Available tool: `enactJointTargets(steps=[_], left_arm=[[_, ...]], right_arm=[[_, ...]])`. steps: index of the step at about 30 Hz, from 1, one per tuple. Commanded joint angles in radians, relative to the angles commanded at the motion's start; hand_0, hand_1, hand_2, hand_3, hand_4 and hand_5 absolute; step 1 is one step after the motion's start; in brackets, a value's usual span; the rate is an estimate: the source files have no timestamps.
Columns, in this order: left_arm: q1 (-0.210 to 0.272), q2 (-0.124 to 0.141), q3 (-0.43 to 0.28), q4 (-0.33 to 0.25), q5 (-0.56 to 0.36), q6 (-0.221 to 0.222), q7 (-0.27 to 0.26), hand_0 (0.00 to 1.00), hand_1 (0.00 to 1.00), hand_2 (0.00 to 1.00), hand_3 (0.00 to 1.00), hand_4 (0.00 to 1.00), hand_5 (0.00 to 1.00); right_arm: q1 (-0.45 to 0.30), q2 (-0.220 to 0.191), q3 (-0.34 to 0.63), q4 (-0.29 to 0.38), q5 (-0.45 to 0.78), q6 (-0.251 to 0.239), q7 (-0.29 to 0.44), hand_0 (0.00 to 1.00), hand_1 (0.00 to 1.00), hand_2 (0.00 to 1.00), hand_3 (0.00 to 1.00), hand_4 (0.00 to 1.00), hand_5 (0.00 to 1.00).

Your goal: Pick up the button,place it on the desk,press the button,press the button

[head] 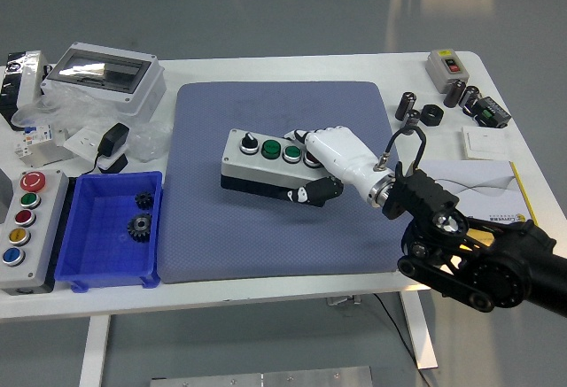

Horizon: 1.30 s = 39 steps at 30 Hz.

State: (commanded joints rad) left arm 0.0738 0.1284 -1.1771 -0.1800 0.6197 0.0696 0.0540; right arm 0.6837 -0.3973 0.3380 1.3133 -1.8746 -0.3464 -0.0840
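Right hand (321,164) reached in from the right, fingers clamped on button box (261,166) over blue mat (266,228); blue bin (97,254) well left.

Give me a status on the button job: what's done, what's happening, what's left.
Done, by the look of it: the button box is picked up and held above the blue mat, near its middle. In hand: the right hand grips the box's right end, fingers over the top and thumb against its front side. Left: setting it down, letting go and both presses; no finger is on either green button yet.
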Motion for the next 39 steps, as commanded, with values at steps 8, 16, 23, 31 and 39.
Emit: enactJointTargets(steps=[8,16,23,31,39], left_arm=[[-0.003,-0.001,-0.002,0.000,0.009,0.001,0.002,0.647,0.628,0.620,0.701,0.752,0.187],[-0.005,-0.002,-0.001,0.000,0.011,0.003,0.000,0.646,0.627,0.620,0.700,0.752,0.188],[-0.007,-0.001,-0.004,0.000,0.013,0.005,0.001,0.645,0.627,0.620,0.700,0.751,0.187],[-0.007,-0.001,0.001,0.000,0.006,0.009,0.000,0.645,0.627,0.620,0.699,0.749,0.186],[-0.007,0.002,0.004,0.000,0.001,0.011,-0.001,0.645,0.626,0.620,0.696,0.737,0.166]], right_arm=[[-0.013,-0.003,-0.070,0.013,-0.110,-0.022,0.069,0.192,0.322,0.364,0.423,0.290,0.002],[-0.023,0.038,-0.043,-0.041,-0.116,-0.048,0.054,0.234,0.360,0.376,0.435,0.307,0.002],[-0.031,0.059,-0.017,-0.086,-0.105,-0.041,0.031,0.254,0.384,0.405,0.485,0.236,0.002],[-0.036,0.054,-0.001,-0.096,-0.060,-0.006,0.022,0.254,0.359,0.398,0.579,0.290,0.002],[-0.039,0.048,-0.004,-0.096,-0.052,0.013,0.010,0.265,0.377,0.409,0.609,0.322,0.002]])
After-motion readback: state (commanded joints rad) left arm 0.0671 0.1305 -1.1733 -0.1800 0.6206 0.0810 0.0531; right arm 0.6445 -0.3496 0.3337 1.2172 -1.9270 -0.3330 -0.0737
